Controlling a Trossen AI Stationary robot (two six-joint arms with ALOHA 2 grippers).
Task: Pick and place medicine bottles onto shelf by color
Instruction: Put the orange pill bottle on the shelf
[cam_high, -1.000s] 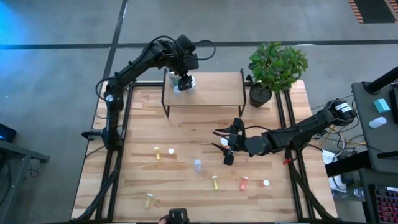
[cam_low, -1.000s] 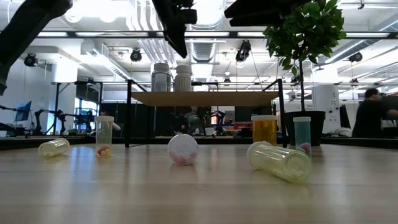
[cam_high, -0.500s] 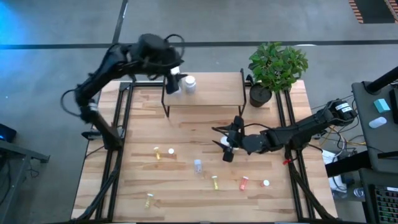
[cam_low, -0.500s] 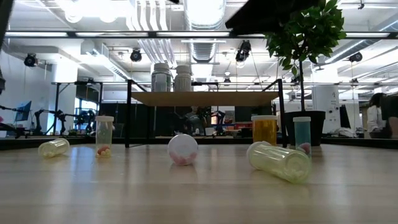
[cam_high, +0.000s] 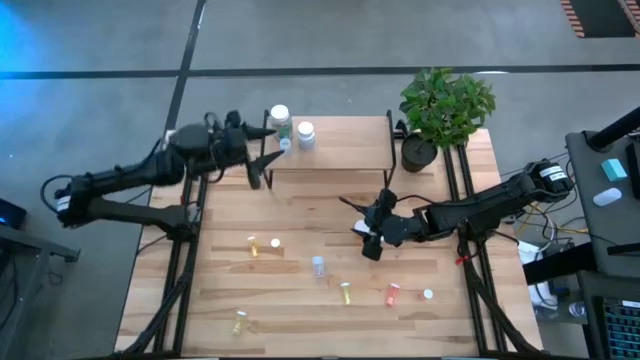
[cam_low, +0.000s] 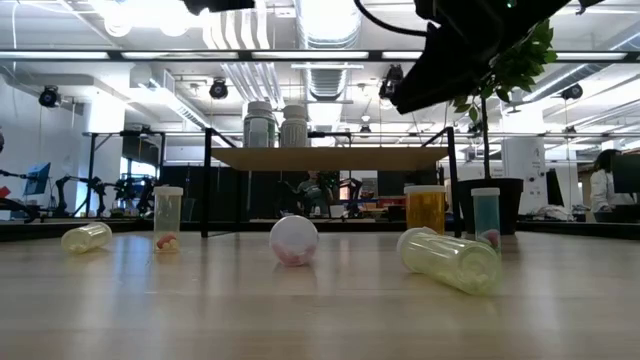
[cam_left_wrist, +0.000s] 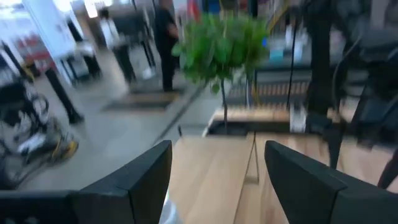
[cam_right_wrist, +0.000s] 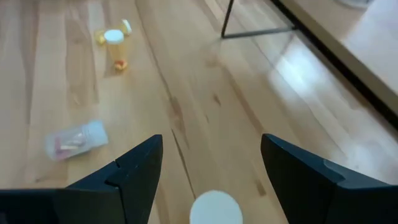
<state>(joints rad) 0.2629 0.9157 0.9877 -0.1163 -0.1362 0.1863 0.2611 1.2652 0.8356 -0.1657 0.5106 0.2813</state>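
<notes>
Right wrist view: white-capped bottle (cam_right_wrist: 215, 209) stands between open right pincer (cam_right_wrist: 211, 177) fingers.

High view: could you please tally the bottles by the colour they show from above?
Yellow bottles: 3
Orange bottle: 1
Clear bottle: 1
Bottles showing only a white cap: 6, three of them on the shelf
Total: 11
</notes>
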